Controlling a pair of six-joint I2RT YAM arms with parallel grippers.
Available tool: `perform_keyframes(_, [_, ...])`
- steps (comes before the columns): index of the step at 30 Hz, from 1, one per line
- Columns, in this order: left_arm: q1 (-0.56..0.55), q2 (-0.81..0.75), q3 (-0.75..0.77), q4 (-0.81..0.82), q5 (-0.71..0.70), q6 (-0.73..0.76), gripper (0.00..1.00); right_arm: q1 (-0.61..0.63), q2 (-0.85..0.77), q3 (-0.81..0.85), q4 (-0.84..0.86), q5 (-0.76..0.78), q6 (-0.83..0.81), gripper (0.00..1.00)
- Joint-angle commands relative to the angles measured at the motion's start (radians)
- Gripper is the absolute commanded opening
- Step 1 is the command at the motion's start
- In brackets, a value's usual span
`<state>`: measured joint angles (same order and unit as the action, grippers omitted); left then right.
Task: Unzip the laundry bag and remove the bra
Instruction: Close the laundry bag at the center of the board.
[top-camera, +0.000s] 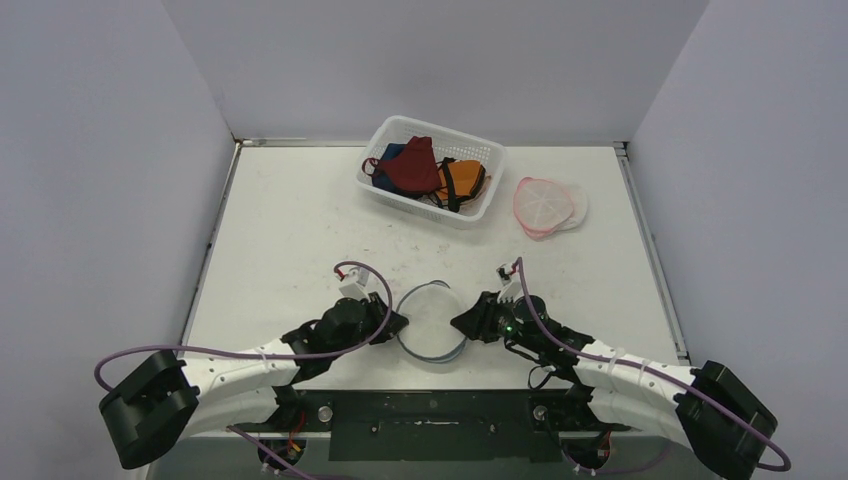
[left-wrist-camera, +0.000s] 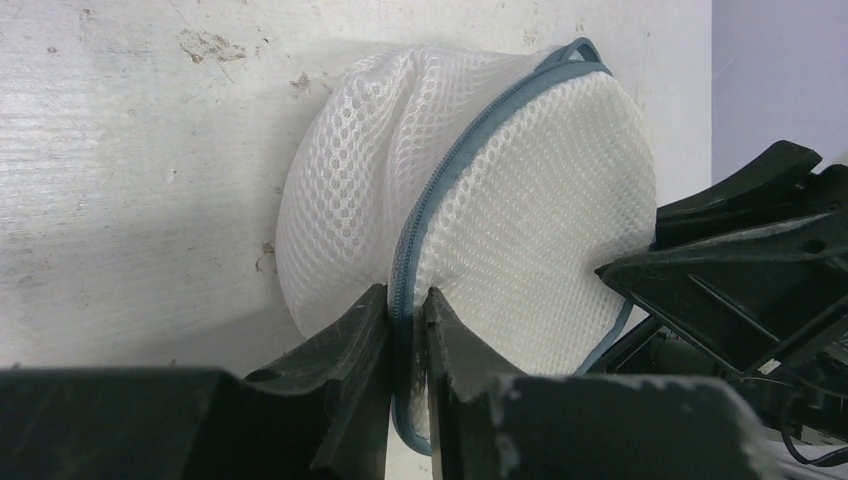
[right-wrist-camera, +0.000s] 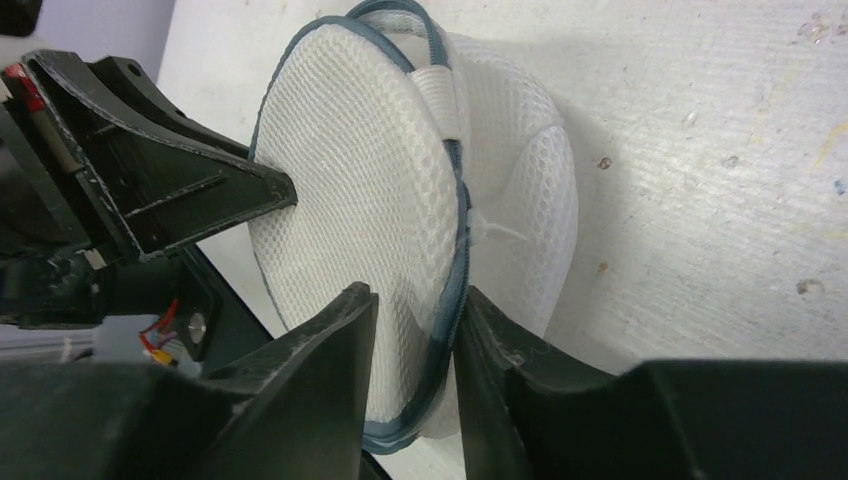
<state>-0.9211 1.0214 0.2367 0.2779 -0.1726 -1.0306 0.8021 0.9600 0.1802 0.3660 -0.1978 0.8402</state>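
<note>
The laundry bag (top-camera: 432, 322) is a round white mesh pouch with a blue-grey zipper rim, lying with its round face up near the table's front between both grippers. My left gripper (left-wrist-camera: 408, 295) is shut on the zipper seam (left-wrist-camera: 450, 180) at the bag's left side (left-wrist-camera: 520, 200). My right gripper (right-wrist-camera: 415, 292) stands open and straddles the opposite rim of the bag (right-wrist-camera: 360, 160). Its right finger touches the rim and its left finger is apart from the mesh. The zipper looks shut. The bra is hidden. In the top view the left gripper (top-camera: 398, 322) and right gripper (top-camera: 460, 323) face each other.
A white basket (top-camera: 480, 205) with red, orange and navy garments (top-camera: 415, 165) sits at the back centre. A pink-rimmed mesh pouch (top-camera: 545, 203) lies to its right. Walls close in the table on three sides.
</note>
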Motion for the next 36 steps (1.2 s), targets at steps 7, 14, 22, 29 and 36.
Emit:
perform_keyframes(7, [0.005,0.019,0.013,0.044,-0.004,0.009,0.09,0.024,-0.114,0.067,-0.133,0.115,-0.012,0.73])
perform_keyframes(14, [0.005,0.014,-0.009,0.038,-0.026,0.006,0.05,0.018,-0.073,0.052,-0.123,0.096,0.021,0.75])
perform_keyframes(22, [0.013,0.074,-0.019,0.046,-0.05,0.004,0.01,0.019,0.143,0.103,-0.03,0.106,0.025,0.69])
perform_keyframes(29, [0.02,0.143,-0.038,0.082,-0.056,-0.004,0.0,0.019,0.256,0.1,0.049,0.096,0.042,0.68])
perform_keyframes(36, [0.023,0.226,-0.022,0.101,-0.054,0.009,0.0,0.021,0.36,0.115,0.129,0.074,0.053,0.36])
